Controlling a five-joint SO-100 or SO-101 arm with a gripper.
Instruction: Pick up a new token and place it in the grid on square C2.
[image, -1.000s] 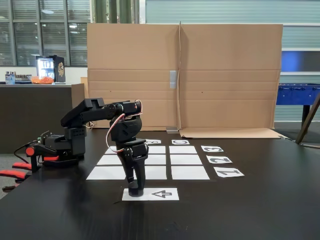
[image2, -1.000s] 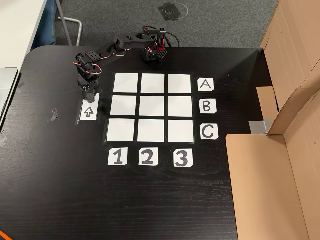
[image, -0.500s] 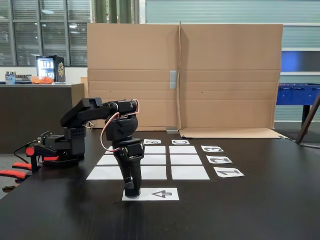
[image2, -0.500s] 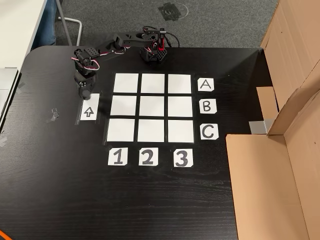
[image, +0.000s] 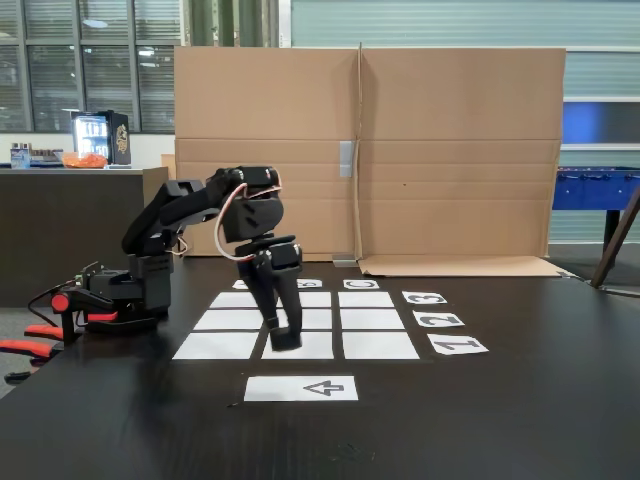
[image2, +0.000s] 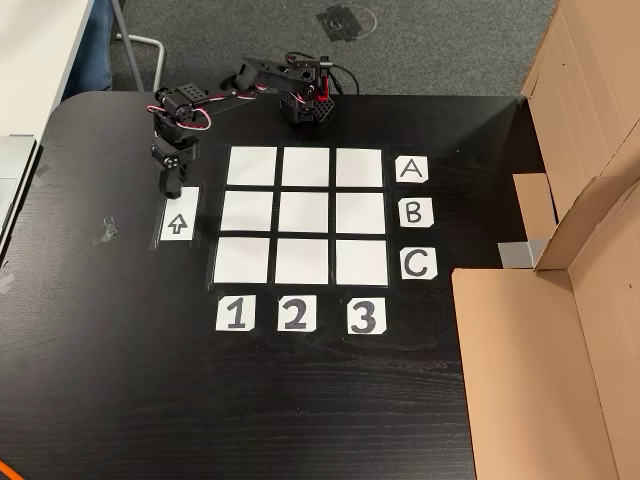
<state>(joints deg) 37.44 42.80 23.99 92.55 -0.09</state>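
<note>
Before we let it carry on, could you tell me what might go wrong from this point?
The hand hangs above the arrow sheet, but black on black hides whether it holds a token; it may travel empty. Square C2 lies in the row farthest from the arm's base, among identical cells; a stretched reach could land next door.

1. I see the black surface (image2: 300, 400) carrying everything.
2. The grid (image2: 303, 214) lies flat on it, to the right of my pincer (image2: 170, 185) in the top-down fixed view.
3. The arrow sheet (image2: 177, 216) lies just below the pincer there.
4. Letter and number labels edge the grid, beyond it from the pincer.
</note>
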